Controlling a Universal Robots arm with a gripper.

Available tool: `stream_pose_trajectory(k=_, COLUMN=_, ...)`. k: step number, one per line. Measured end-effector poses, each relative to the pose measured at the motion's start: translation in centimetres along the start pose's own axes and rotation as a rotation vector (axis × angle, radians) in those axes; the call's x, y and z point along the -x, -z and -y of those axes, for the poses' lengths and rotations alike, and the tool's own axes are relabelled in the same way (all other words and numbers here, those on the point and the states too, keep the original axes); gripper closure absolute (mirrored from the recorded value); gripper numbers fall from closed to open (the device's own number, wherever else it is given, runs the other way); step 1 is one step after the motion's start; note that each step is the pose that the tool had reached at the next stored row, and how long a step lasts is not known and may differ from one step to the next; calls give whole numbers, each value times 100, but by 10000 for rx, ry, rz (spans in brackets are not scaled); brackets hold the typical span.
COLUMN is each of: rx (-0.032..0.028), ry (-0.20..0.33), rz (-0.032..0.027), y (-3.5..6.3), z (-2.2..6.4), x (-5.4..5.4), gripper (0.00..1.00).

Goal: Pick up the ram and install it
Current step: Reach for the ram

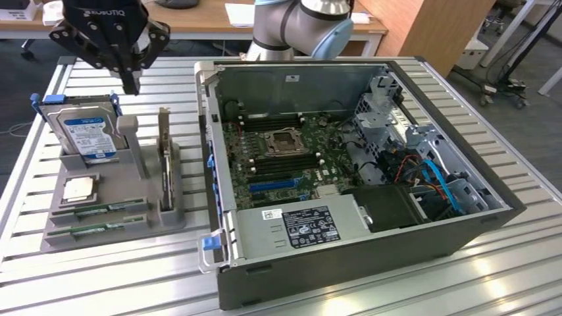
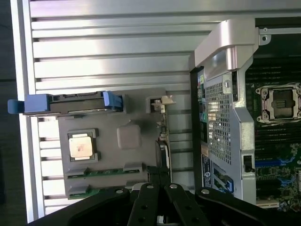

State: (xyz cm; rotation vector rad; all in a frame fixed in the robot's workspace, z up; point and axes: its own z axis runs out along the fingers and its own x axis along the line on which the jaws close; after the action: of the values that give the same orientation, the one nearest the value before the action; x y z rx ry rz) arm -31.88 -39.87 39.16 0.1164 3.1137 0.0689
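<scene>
Two ram sticks, thin green boards, lie side by side in slots at the near end of a grey holder (image 1: 171,217): one ram stick (image 1: 99,210) (image 2: 106,172) and a second ram stick (image 1: 92,229) (image 2: 83,192) just in front of it. My black gripper (image 1: 131,87) (image 2: 158,170) hangs well above the holder's right side, by the upright expansion card. Its fingers meet at the tips, shut with nothing between them. The open computer case (image 1: 491,217) lies to the exterior view's right, with the motherboard's memory slots (image 1: 268,122) on either side of the CPU socket (image 1: 283,141) (image 2: 278,101).
The holder also carries a blue-labelled hard drive (image 1: 88,135) in a blue caddy (image 2: 70,102), an upright expansion card (image 1: 164,155) and a CPU chip (image 1: 79,189) (image 2: 81,146). The slatted metal table (image 1: 105,276) ends close to the holder on the exterior view's left.
</scene>
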Motion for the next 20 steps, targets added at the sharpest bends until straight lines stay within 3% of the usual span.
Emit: stream_pose_trajectory(k=20, rx=0, ry=-1, rz=0, y=4, z=36, x=-487, gripper=90)
